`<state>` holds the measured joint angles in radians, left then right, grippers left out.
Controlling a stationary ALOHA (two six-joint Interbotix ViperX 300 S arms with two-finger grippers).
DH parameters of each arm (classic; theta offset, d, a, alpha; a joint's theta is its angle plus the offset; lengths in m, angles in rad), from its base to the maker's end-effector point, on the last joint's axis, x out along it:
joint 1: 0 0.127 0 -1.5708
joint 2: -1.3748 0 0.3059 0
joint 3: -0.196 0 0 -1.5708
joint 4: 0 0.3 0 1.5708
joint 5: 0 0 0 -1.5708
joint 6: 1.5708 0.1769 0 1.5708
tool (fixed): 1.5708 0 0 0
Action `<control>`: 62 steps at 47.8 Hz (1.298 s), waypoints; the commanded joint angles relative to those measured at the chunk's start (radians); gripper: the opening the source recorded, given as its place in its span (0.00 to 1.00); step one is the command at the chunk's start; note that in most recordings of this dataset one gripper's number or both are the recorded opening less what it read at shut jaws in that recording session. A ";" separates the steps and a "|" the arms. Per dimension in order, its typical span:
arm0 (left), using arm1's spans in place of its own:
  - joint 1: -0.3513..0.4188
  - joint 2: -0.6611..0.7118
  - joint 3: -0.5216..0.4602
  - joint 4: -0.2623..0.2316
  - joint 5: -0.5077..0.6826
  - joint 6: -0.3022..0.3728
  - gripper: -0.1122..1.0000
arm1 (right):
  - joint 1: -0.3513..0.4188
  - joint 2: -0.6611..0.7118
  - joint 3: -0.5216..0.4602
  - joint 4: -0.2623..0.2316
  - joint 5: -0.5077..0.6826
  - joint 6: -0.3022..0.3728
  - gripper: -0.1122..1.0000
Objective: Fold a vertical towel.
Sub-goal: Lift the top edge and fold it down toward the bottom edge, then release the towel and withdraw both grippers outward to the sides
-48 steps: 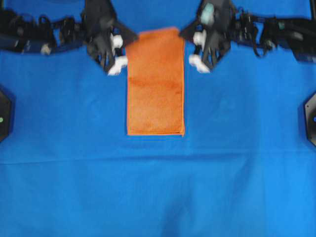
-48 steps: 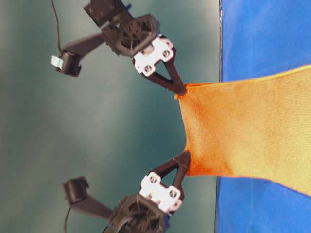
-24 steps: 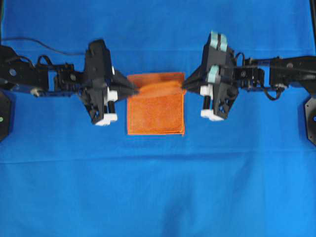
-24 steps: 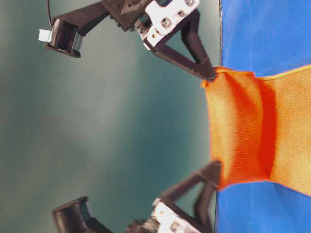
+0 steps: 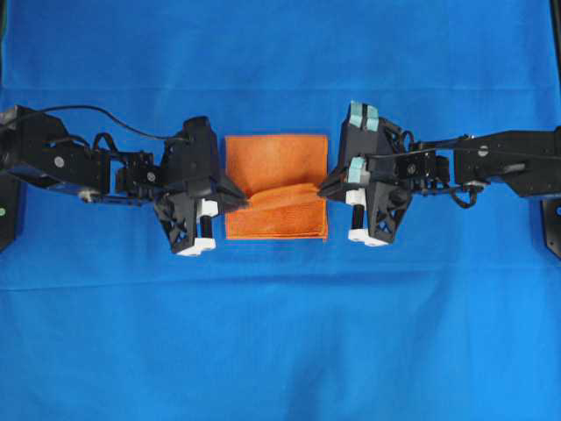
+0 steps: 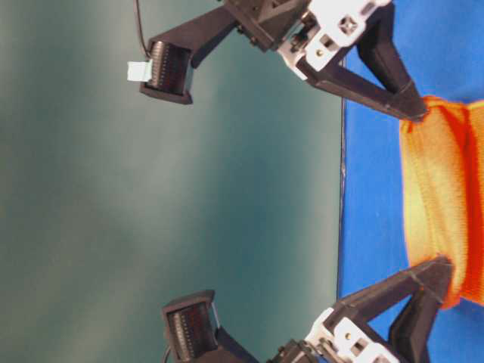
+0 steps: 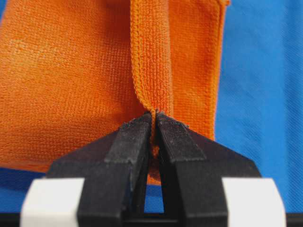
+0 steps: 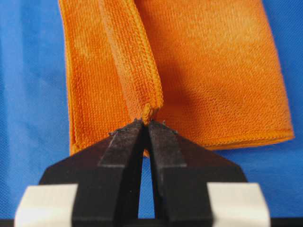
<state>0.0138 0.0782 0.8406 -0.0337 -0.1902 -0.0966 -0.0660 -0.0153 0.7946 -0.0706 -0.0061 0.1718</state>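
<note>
Both grippers, left (image 5: 235, 195) and right (image 5: 326, 186), clench the towel (image 5: 276, 158) edge; carry it toward the towel's near hem.

Nubby terry towel (image 7: 71, 71), matt plastic fingers (image 7: 135, 142)

Our left tool (image 7: 154, 124) pinched tight on the towel's (image 7: 71, 80) stitched edge, a raised orange fold running away from us, blue cloth (image 7: 258, 94) at right

One orange towel (image 5: 276, 162), one blue sheet (image 5: 280, 333) under it, and two pincers: left pincer (image 5: 244, 198), right pincer (image 5: 321, 187); nothing else countable, apparently.
</note>
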 commanded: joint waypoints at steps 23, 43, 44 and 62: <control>-0.026 0.008 -0.020 0.002 -0.006 0.000 0.14 | 0.025 0.011 -0.012 0.006 -0.014 0.006 0.14; -0.026 -0.031 -0.021 0.002 0.006 0.000 0.49 | 0.069 -0.002 -0.021 0.008 -0.020 0.008 0.70; -0.028 -0.040 -0.020 0.002 0.011 0.000 0.49 | 0.072 -0.006 -0.023 0.009 -0.018 0.008 0.70; -0.080 -0.296 0.012 0.002 0.146 0.005 0.49 | 0.101 -0.244 -0.018 0.012 0.100 0.003 0.64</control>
<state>-0.0522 -0.1457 0.8560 -0.0337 -0.0552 -0.0951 0.0322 -0.1887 0.7885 -0.0568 0.0798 0.1779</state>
